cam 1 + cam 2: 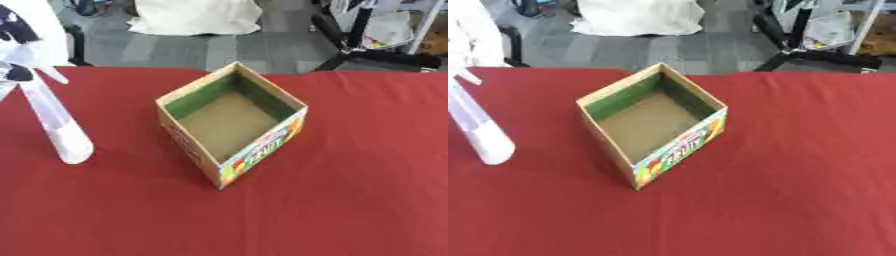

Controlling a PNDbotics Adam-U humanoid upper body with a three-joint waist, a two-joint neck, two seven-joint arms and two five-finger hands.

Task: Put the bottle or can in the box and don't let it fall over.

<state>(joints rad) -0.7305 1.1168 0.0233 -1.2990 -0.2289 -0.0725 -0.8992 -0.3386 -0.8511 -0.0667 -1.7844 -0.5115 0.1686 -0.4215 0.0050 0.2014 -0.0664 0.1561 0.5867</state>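
bottle (57,122) clear plastic, tilted | left hand (17,30) clasps its top (blurred) | box (232,125) open cardboard

The table (367,200) is covered in a plain red cloth with no pattern. The cardboard box (232,125) is brown on its floor and along its top edges. Its inside walls are dark green. The outside wall that faces the camera is bright, with green, yellow, red and white marks and some white letters on it. The other outside wall looks brown with small dark marks. The bottle (57,125) is clear and pale, almost white, and the red cloth shows faintly through it. At the top of the bottle, my left hand (26,30) is white with black patches. The floor behind the table is grey.
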